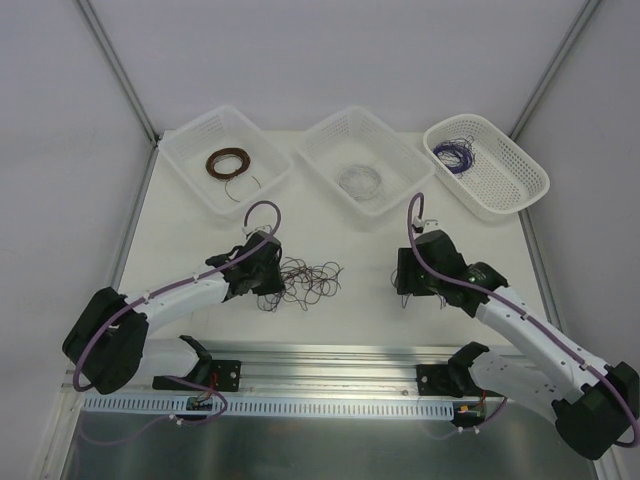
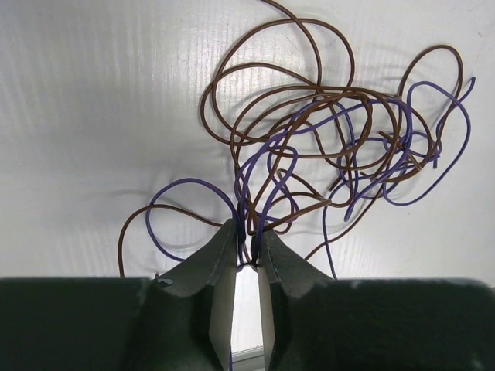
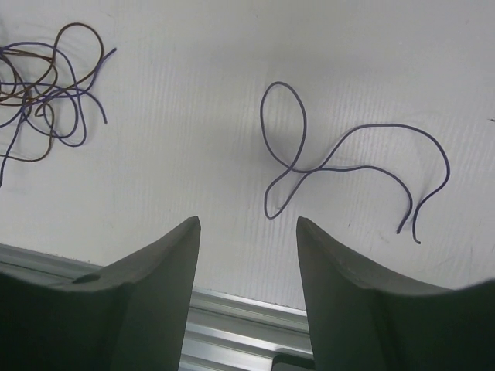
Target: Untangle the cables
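White tabletop (image 1: 200, 230), enclosed by pale walls, carries three white perforated baskets in a row along its far edge in the top view. The left basket (image 1: 192, 123) at 11 o'clock holds one wound brown coil (image 1: 213, 160). The middle basket (image 1: 327, 124) at 12 o'clock holds one whitish coil (image 1: 346, 180). The right basket (image 1: 520, 150) at 1 o'clock holds one purple coil (image 1: 458, 155). Two arms reach in from the near edge, one on each side. The cables (image 1: 308, 282) lie as one loose scribble of thin purple and brown strands near the table's centre, well apart from all three baskets. The left gripper (image 1: 268, 280) sits at 9 o'clock of this clump, touching its edge. In the left wrist view, the left gripper (image 2: 247, 249) is clenched almost flat, with purple and brown strands of the cables (image 2: 325, 147) pinched between its tips while the rest fans out toward 1 o'clock. The right gripper (image 1: 408, 288) stands at 3 o'clock of the clump, apart from it. In the right wrist view, the right gripper (image 3: 247, 226) is spread wide and grips nothing. One single purple wire (image 3: 340, 166) lies alone on the surface just beyond its fingertips, curled into one loop and two bends. The edge of the cables (image 3: 39, 85) shows at 10 o'clock, well apart from that wire.
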Action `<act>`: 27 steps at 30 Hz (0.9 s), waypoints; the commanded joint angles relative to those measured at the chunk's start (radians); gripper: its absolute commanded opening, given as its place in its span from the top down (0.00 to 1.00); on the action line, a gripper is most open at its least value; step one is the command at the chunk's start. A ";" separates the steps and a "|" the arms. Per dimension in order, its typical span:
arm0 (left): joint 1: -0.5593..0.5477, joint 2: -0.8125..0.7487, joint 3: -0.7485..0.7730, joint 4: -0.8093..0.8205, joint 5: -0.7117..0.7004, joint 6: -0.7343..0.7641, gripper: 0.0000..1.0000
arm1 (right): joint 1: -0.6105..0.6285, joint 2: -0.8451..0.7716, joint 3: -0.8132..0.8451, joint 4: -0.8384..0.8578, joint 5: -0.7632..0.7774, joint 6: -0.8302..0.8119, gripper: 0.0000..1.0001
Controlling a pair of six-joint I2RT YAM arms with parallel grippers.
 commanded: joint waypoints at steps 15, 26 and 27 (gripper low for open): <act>0.017 -0.190 0.030 -0.060 0.050 0.068 0.28 | -0.031 0.367 0.024 0.173 0.052 -0.040 0.53; 0.060 -0.345 0.176 -0.211 0.044 0.187 0.01 | -0.049 0.552 0.092 0.155 0.017 -0.054 0.68; 0.063 -0.354 0.198 -0.221 0.037 0.212 0.01 | -0.049 0.558 0.095 0.150 0.017 -0.054 0.71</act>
